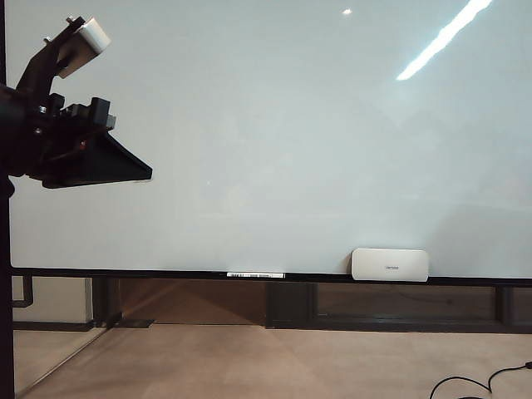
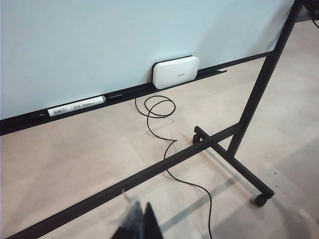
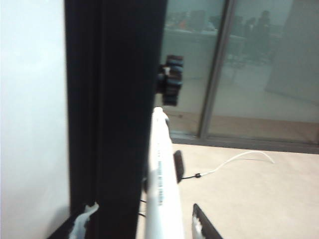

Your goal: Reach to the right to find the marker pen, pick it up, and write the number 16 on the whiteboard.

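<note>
The right claw (image 3: 142, 224), seen only in its own wrist view, stands open around a white marker pen (image 3: 162, 189) beside the board's black frame. The left claw (image 1: 79, 37) hangs high at the far left, fully shut. The large glossy pale whiteboard (image 1: 274, 133) is blank; a white rounded eraser (image 1: 390, 264) and a second white marker (image 2: 76, 105) rest on its ledge.

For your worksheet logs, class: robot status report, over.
Left hand shut, raised. Right hand open, straddling white marker pen, ungripped. Glossy grey-white whiteboard blank. Black frame post close.
</note>
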